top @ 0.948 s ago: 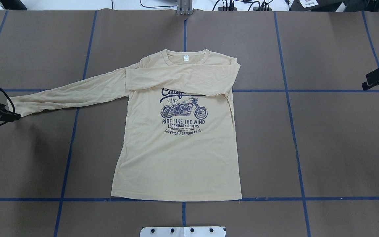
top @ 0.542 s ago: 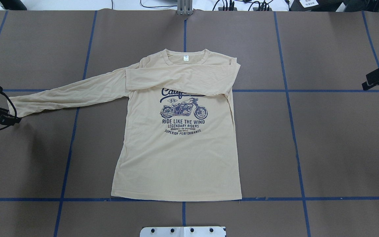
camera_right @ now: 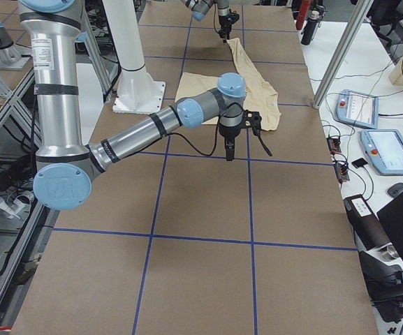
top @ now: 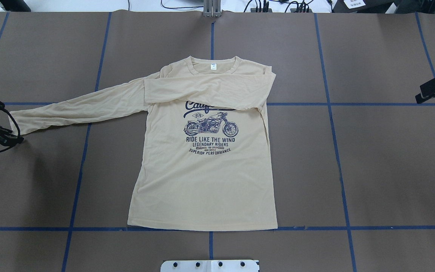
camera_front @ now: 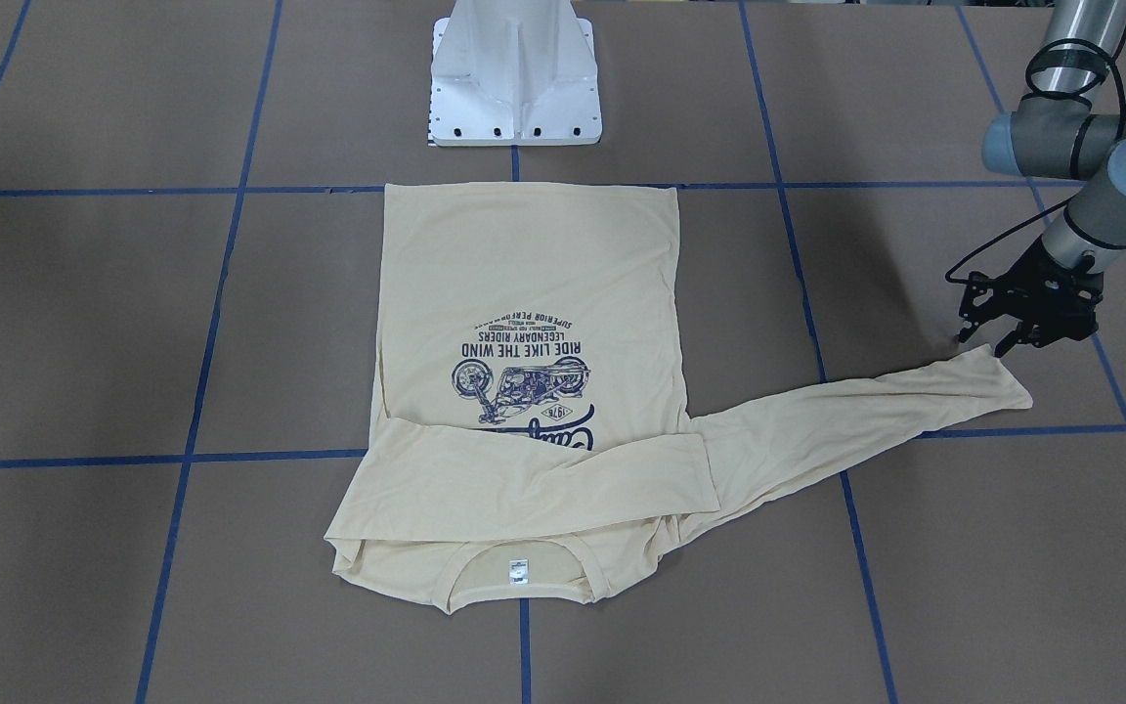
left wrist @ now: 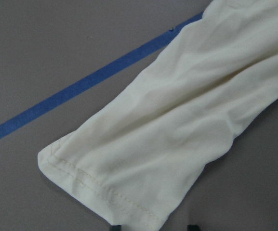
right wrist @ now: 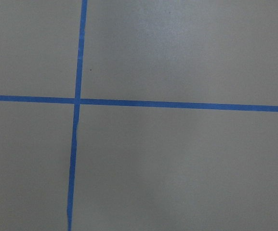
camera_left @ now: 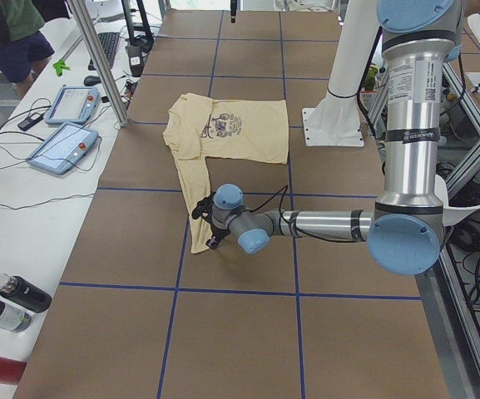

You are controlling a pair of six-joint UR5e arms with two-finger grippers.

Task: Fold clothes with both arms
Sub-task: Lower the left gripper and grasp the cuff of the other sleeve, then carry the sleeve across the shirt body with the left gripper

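The cream-yellow long-sleeved shirt point(top: 202, 181) lies flat, print up, collar away from the robot. One sleeve is folded across the chest point(top: 206, 90). The other sleeve stretches out to the overhead view's left, its cuff point(top: 15, 121) flat on the table. My left gripper point(top: 15, 138) is open and low at that cuff. In the left wrist view its two tips point(left wrist: 153, 227) straddle the cuff's hem corner point(left wrist: 105, 187) without gripping it. My right gripper point(top: 421, 99) hangs open and empty above bare table, far to the shirt's right.
The brown table point(top: 372, 170) is crossed by blue tape lines point(top: 338, 151). The white pedestal base point(camera_front: 516, 88) stands just behind the shirt's hem. Touch pendants point(camera_left: 61, 150) and bottles point(camera_left: 7, 303) sit on a side bench beyond the table's far edge.
My left gripper has shifted slightly towards the robot's side of the table beside the cuff. The shirt and the right arm have not moved.
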